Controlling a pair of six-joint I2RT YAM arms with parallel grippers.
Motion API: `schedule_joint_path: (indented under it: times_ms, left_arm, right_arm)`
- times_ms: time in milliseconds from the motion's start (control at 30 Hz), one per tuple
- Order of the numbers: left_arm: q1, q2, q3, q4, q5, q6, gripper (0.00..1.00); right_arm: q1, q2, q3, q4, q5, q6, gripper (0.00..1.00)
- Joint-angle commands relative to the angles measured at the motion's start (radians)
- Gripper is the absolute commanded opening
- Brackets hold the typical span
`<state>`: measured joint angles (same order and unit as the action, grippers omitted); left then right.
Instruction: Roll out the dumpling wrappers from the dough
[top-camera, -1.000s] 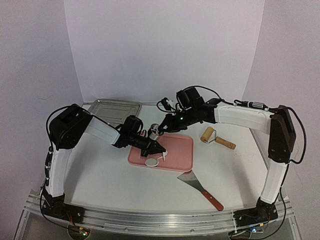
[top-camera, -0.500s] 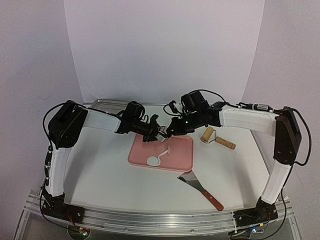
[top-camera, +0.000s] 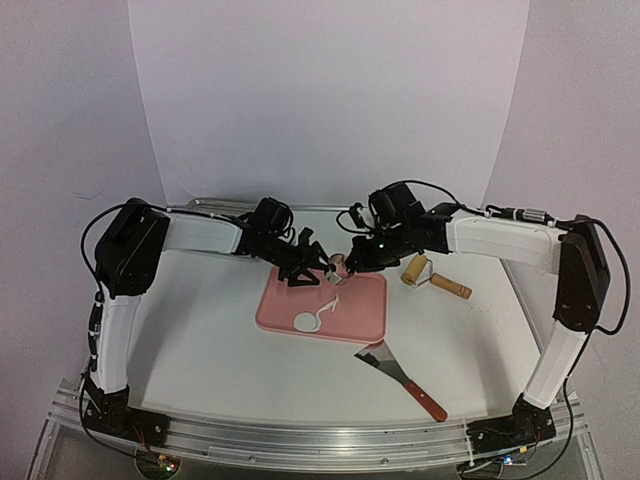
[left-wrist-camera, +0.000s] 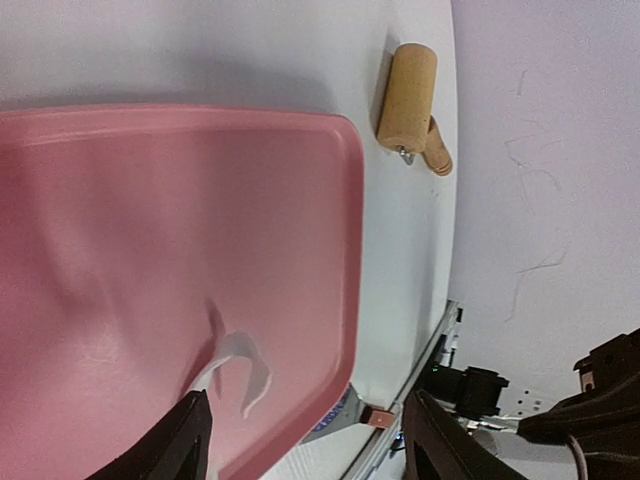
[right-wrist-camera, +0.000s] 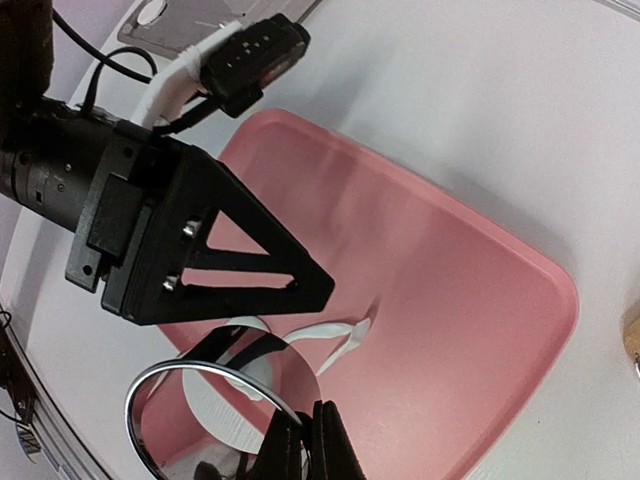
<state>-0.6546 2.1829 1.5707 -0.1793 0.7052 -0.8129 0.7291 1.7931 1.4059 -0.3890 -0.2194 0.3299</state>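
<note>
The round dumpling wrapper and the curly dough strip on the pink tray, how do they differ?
The wrapper is a full round disc; the strip is a thin, curved ribbon. The wrapper lies by the near edge of the pink tray; the strip sits closer to its middle. Both are white dough lying flat on the tray.

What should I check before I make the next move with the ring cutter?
1. Cutter grip: right gripper shut on the ring cutter, held above the tray's far edge: ok.
2. Free hand: left gripper open, nothing between its fingers: ok.
3. One dumpling wrapper lies flat on the pink tray: ok.
4. Tray free of waste: scrap strip lies by the wrapper: not ok.
5. Wrapper loose from the tray surface: cannot tell.
</note>
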Motion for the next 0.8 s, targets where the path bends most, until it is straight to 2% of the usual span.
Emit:
schedule_joint_path:
  times_ms: [0,233,533,667,767]
  left_arm:
    - [0.034,-0.148,0.01,-0.14,-0.142,0.104,0.74]
    - [0.082,-0.327,-0.11,-0.229,-0.257,0.195,0.77]
    - [0.082,-0.408,-0.231,-0.255,-0.113,0.265,0.75]
    - [0.081,-0.394,-0.257,-0.238,-0.059,0.261,0.69]
    - [0.077,-0.379,-0.261,-0.215,-0.039,0.259,0.69]
  right_arm:
    - [0.024,0.012,0.051,-0.082,0.04,0.016,0.0]
    - [0.096,0.119,0.155,-0.164,0.072,0.052,0.0]
    - [0.179,0.294,0.327,-0.231,0.137,0.069,0.0]
    - [0.188,0.358,0.381,-0.263,0.15,0.074,0.0]
    - [0.194,0.405,0.431,-0.285,0.15,0.069,0.0]
